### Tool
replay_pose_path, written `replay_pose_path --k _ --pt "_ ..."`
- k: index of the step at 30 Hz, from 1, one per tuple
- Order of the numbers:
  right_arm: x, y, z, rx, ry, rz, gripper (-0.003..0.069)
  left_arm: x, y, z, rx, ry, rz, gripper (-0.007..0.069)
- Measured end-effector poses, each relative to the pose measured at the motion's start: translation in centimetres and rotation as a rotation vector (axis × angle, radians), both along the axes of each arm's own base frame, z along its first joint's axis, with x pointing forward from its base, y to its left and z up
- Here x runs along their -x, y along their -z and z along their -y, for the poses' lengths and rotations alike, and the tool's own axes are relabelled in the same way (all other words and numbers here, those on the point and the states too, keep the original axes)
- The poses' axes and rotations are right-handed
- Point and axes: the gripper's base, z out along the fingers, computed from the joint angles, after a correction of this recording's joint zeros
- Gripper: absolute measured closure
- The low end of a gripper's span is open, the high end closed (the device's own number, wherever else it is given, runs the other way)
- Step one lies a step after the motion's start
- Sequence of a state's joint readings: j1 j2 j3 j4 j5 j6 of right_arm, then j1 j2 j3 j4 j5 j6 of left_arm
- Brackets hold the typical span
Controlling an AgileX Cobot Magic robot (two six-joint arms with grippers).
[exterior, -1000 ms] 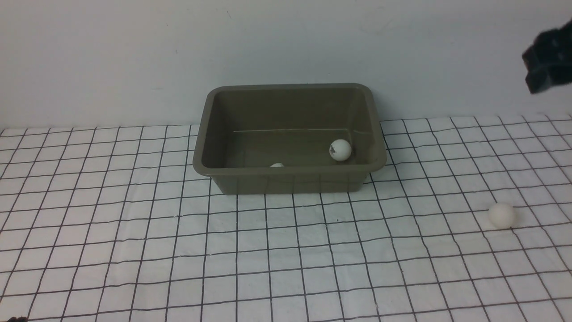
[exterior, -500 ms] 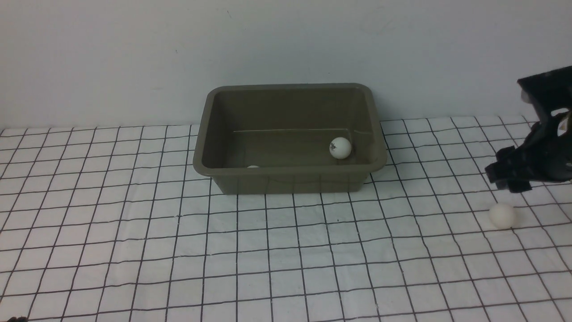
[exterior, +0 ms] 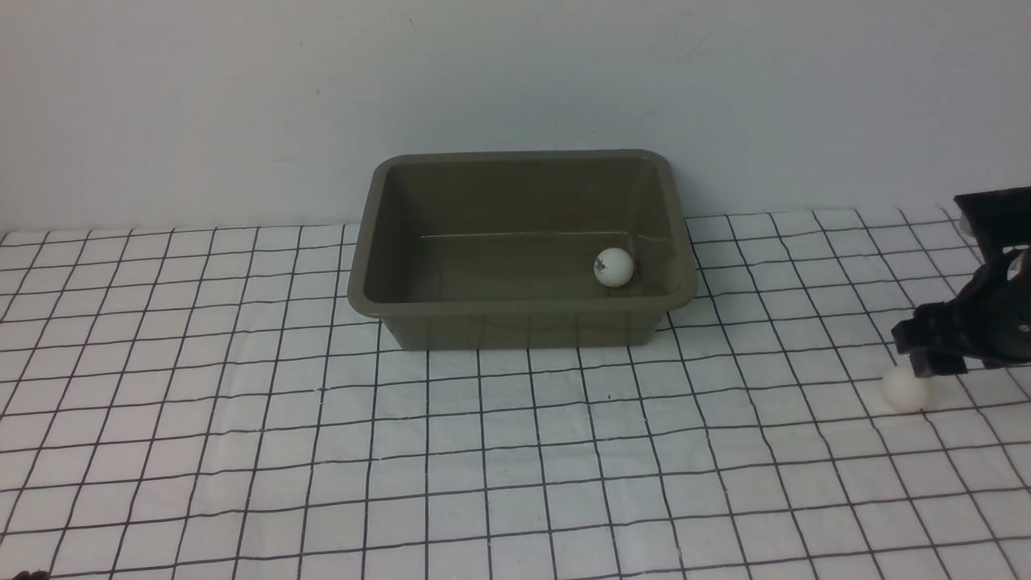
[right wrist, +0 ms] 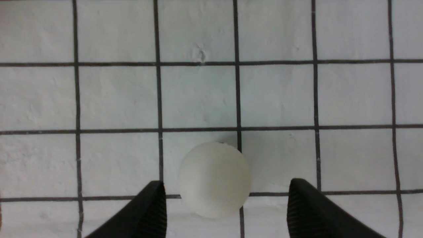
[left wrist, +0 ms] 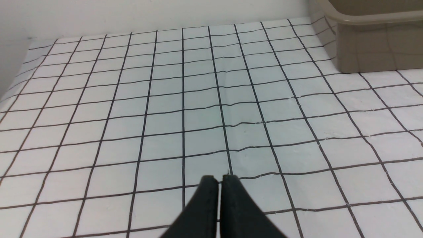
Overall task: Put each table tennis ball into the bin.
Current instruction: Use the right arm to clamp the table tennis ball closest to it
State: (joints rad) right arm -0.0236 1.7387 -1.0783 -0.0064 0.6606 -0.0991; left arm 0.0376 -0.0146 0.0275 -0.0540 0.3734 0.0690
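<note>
Right wrist view: right end effector (right wrist: 226, 182) open w/ jaws either side of table tennis ball (right wrist: 214, 180), on tabletop (exterior: 564, 483) well right of bin (exterior: 519, 307). Prob. light, slick, rolls; pinch at its equator.

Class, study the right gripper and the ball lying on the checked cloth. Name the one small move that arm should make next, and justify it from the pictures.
Probably lower the right gripper so its fingers straddle the ball at mid-height. Its jaws stand open on either side of the ball without touching it, and the front view shows it just above the ball.
</note>
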Motion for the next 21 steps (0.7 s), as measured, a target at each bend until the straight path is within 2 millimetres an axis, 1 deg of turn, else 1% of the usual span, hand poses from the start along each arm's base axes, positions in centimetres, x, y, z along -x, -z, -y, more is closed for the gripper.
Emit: replay_pose_path --k 7,15,21 --pt "-0.2 0.3 -0.1 -0.014 -0.003 0.002 0.021 0.0 0.0 0.0 0.0 0.0 0.0 0.0629" --pt "-0.6 2.6 -0.1 -0.016 -0.003 -0.057 0.021 0.0 0.0 0.0 0.0 0.0 0.0 0.0629" --pt "-1.1 3.5 -0.1 -0.018 -0.003 -0.071 0.021 0.0 0.0 0.0 0.0 0.0 0.0 0.0629"
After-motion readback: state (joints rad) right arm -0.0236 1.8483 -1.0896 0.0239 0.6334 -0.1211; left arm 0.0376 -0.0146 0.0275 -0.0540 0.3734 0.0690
